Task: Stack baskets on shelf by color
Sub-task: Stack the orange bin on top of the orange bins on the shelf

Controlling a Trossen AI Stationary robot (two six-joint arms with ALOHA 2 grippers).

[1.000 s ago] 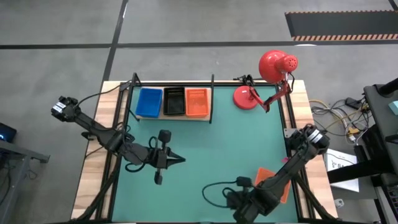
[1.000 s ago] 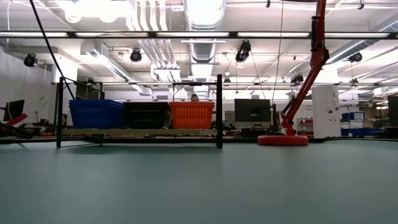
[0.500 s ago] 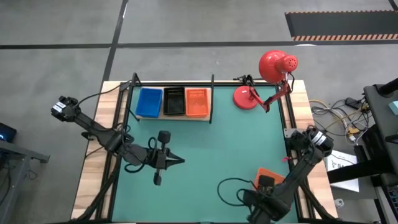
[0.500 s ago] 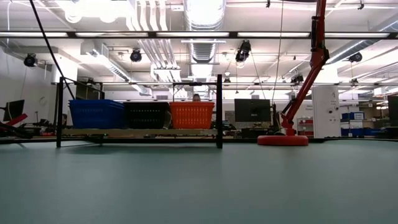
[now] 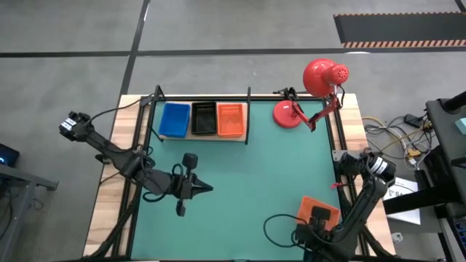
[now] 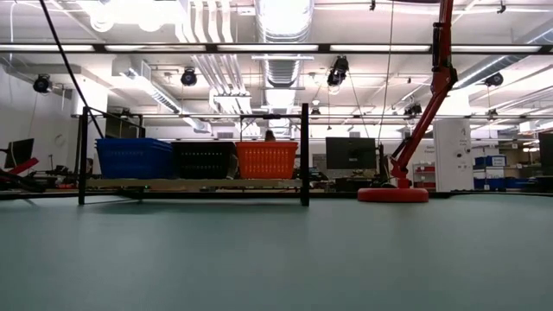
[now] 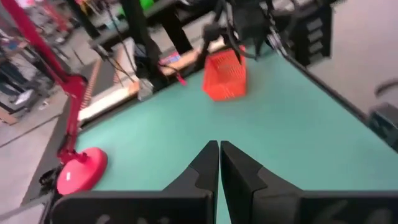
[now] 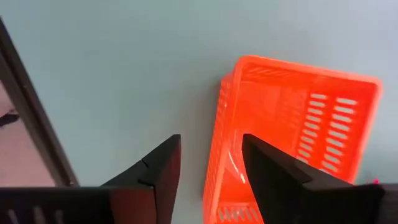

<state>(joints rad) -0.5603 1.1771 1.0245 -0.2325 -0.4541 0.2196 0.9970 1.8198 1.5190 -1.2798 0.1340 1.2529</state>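
Three baskets sit side by side on the shelf (image 5: 200, 137) at the far left of the green mat (image 5: 247, 175): blue basket (image 5: 175, 120) on the left, black basket (image 5: 203, 119) in the middle, orange basket on the shelf (image 5: 230, 120) on the right. Each touches or nearly touches its neighbour. In the low view they stand level, in the same order, between the black posts (image 6: 304, 154).

A fourth basket, the loose orange basket (image 5: 318, 214), lies on the mat near the right edge, at the near side, well apart from the shelf. It sits askew to the mat's edges, open side up.

Right gripper (image 8: 210, 163): hangs over the near end of the loose orange basket. Fingers (image 8: 163, 167) spread to a moderate gap, one over bare mat, the other over the basket's inside, so they straddle one long wall. Nothing held. In the high view the right arm (image 5: 360, 200) bends down from the right side of the table and covers part of that basket.

Left gripper (image 5: 204, 188): over the mat's left half, nearer than the shelf, pointing right. Fingers (image 7: 205, 167) pressed together, tips almost touching, nothing between them.

Red desk lamp (image 5: 313, 91) stands at the far right corner, its round base (image 5: 285, 114) on the mat, just right of the shelf.
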